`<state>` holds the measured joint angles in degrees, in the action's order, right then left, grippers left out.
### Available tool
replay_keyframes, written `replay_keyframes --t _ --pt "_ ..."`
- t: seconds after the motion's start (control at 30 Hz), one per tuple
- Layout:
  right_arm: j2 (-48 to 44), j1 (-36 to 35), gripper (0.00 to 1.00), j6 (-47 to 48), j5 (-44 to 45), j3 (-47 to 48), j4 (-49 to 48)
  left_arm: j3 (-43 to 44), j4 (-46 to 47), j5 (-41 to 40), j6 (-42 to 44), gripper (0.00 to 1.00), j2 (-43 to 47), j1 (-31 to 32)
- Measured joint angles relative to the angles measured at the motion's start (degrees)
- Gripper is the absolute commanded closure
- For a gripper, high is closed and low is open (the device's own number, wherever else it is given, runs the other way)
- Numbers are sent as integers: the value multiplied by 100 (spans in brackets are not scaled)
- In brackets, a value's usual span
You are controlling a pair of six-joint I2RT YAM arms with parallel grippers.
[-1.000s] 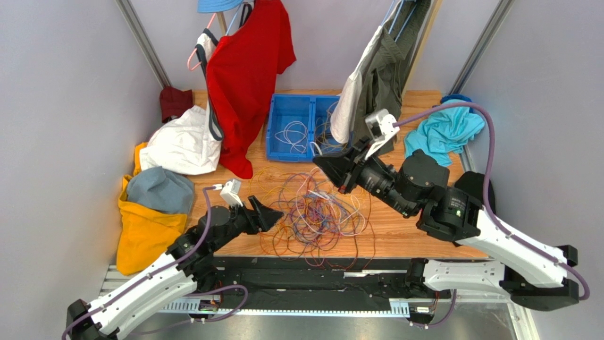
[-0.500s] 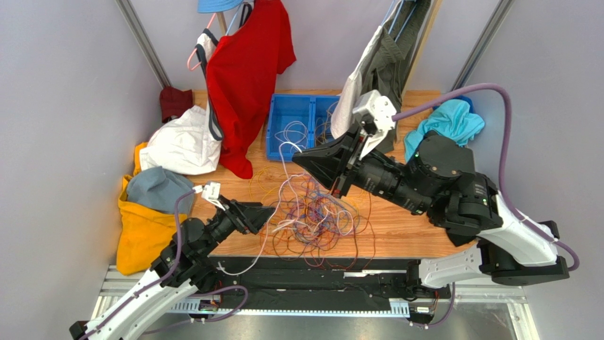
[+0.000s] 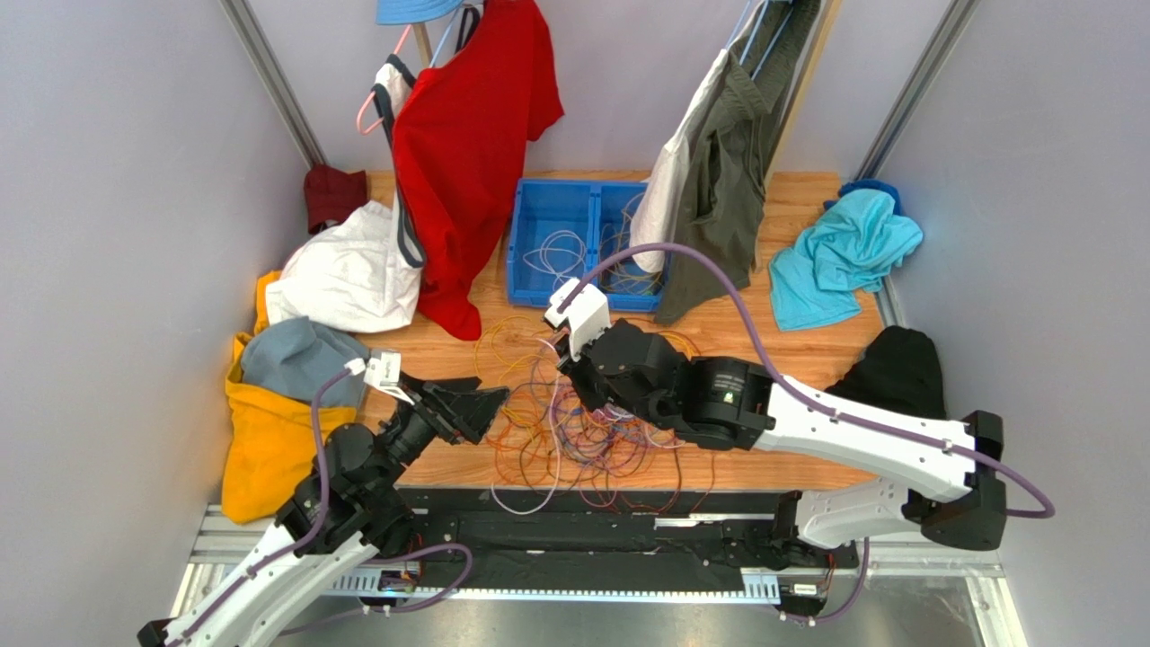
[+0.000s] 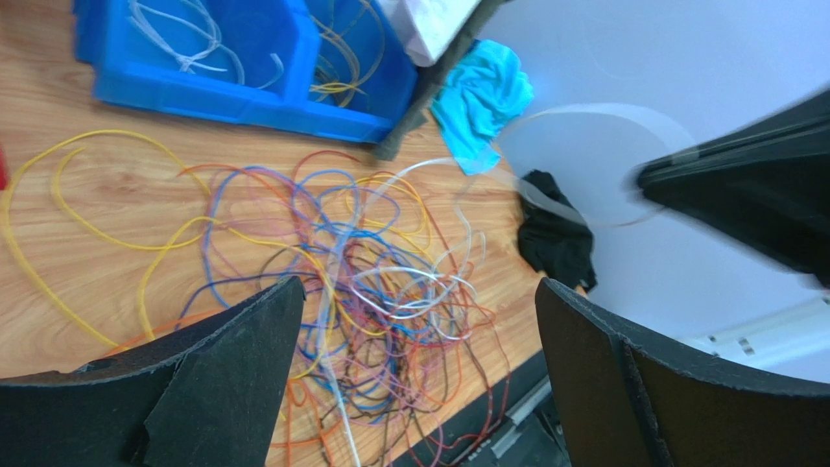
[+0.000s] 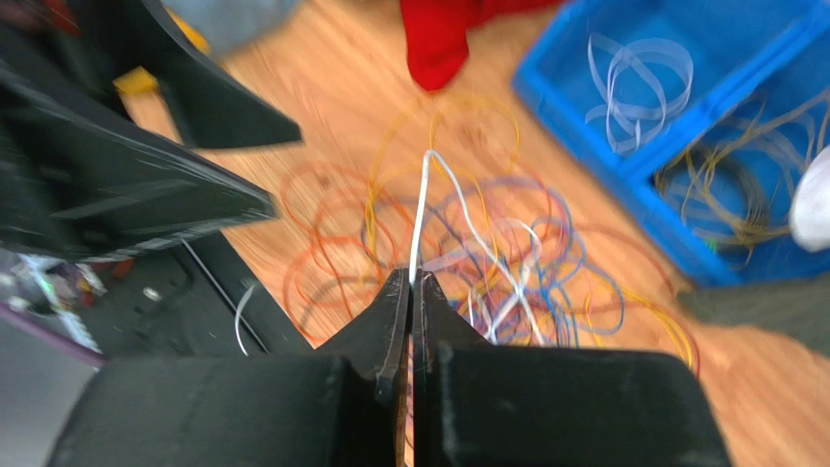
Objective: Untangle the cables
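Observation:
The cables [image 3: 594, 425] lie in a tangled heap of orange, yellow, purple, blue, red and white loops on the wooden table [image 3: 797, 364], near its front edge. My right gripper [image 3: 570, 388] hangs over the heap's left part. In the right wrist view it [image 5: 413, 279] is shut on a white cable [image 5: 421, 204] that runs out from the fingertips and bends back into the heap [image 5: 507, 263]. My left gripper [image 3: 493, 399] is open at the heap's left edge. In the left wrist view its jaws [image 4: 419, 316] stand wide apart with the tangle [image 4: 380, 282] between them, holding nothing.
A blue bin [image 3: 529, 243] holding more white and yellow wires stands behind the heap. Clothes lie at the left [image 3: 338, 276], a teal cloth [image 3: 844, 256] and a black cloth [image 3: 898, 371] at the right. Shirts hang above the back. A white strand [image 3: 510, 504] droops over the front rail.
My right arm swung down and left from its raised place by the bin to the heap, still shut on the white cable. My left gripper pulled back slightly.

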<state>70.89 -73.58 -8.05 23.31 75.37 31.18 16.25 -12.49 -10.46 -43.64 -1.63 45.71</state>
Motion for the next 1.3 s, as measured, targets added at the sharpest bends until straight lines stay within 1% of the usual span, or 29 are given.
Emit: replay_keyframes --t 0.07,0.13,0.17,0.27,0.37,0.5,0.67,0.77,0.87,1.0,1.1,1.17,1.23,1.3 --pt "116 79 100 -79 -37 -240 35 -55 188 214 48 5 -17 0" --pt "94 111 100 -162 -74 -269 -7 -184 610 595 57 6 -153 0" --pt "61 114 100 -181 -90 -251 -57 -243 828 811 50 9 -343 0" --pt "-50 114 100 -245 -160 -81 -151 -328 1408 1377 4 11 -1239 4" --pt "-173 114 100 -289 -208 114 -238 -376 2094 1803 -92 12 -2441 114" --pt "-424 114 100 -354 -249 225 -278 -431 2857 1902 -116 12 -3556 551" --pt "-708 114 100 -417 -249 229 -278 -402 3648 1834 -90 11 -4695 1141" --pt "-772 114 100 -435 -267 229 -278 -289 4054 1759 -81 12 -5289 1327" --pt "-789 114 100 -466 -326 225 -275 -149 4389 1700 -74 12 -5654 1384" --pt "-846 114 100 -527 -424 216 -278 74 4671 1572 13 11 -5847 1388" --pt "-953 114 100 -562 -476 146 -280 138 4688 1338 131 9 -5593 1390" --pt "-1027 114 100 -564 -483 98 -275 136 4505 1067 254 5 -5101 1392" --pt "-1113 114 100 -564 -481 37 -278 129 4264 695 409 1 -4426 1394" --pt "-1176 114 100 -562 -476 -2 -284 122 4024 356 564 1 -3792 1394"
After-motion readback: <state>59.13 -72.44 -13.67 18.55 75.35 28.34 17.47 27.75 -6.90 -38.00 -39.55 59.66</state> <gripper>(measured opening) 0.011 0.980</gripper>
